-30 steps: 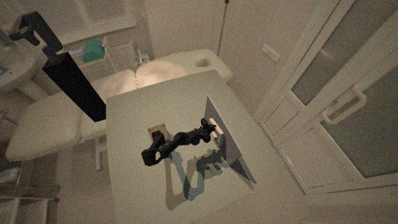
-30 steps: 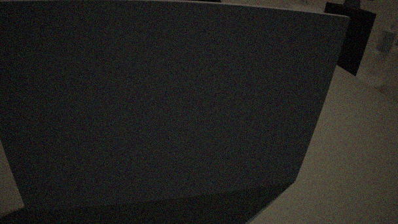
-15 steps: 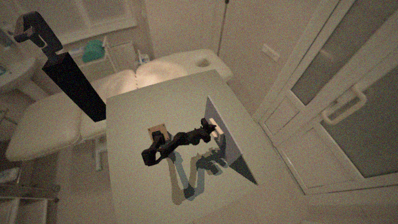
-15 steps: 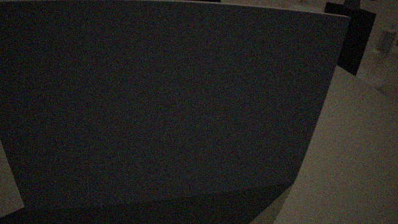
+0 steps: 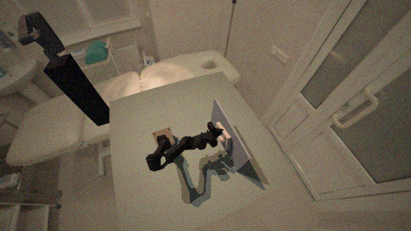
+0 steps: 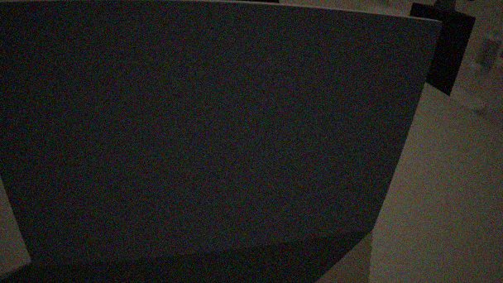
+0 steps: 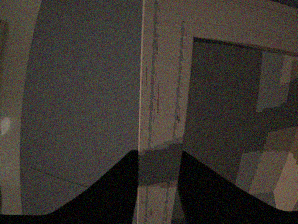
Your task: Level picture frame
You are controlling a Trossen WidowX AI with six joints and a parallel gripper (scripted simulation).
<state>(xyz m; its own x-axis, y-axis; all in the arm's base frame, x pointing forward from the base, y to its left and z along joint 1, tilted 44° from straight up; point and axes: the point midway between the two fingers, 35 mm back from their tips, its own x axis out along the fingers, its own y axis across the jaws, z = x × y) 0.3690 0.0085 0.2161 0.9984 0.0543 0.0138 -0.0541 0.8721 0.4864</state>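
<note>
The picture frame (image 5: 226, 134) (image 7: 162, 100) has a pale wooden border around a dark picture and is against the grey upright wall panel (image 5: 236, 146) (image 6: 207, 124) (image 7: 85, 100). My gripper (image 5: 220, 130) (image 7: 160, 154) is shut on the frame's side bar, one dark finger on each side. In the wrist view the bar runs nearly upright and the frame's top bar slopes slightly down to the right. The screw and the notched strip are hidden. The exterior view shows only the panel's back, so the frame is hidden there.
The panel stands on the pale table top (image 5: 135, 115) (image 6: 455, 186). The arm rises from a brown base plate (image 5: 157, 136) left of the panel. A tall black post (image 5: 81, 91) (image 6: 448, 54) stands by the table edge. A treatment couch (image 5: 47, 135) lies beyond.
</note>
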